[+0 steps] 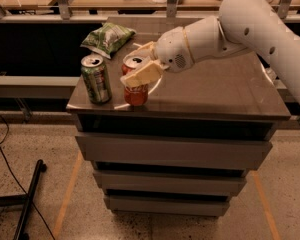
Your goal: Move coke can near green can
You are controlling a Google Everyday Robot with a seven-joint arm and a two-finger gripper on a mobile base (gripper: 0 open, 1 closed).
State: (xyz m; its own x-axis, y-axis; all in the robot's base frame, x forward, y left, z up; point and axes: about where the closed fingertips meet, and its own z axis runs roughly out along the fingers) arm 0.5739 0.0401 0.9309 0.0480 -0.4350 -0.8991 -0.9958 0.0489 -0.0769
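Note:
The coke can (135, 93) is red with a silver top and stands upright near the front edge of the cabinet top (215, 96). My gripper (138, 67) reaches in from the right and is shut on the coke can, one pale finger (141, 76) across its front. The green can (96, 79) stands upright just left of the coke can, a small gap between them, near the front left corner.
A soft green snack bag (108, 37) lies behind the cans at the back left. The cabinet is a drawer unit with its front edge close to both cans. A black stand leg (29, 199) lies on the floor at the left.

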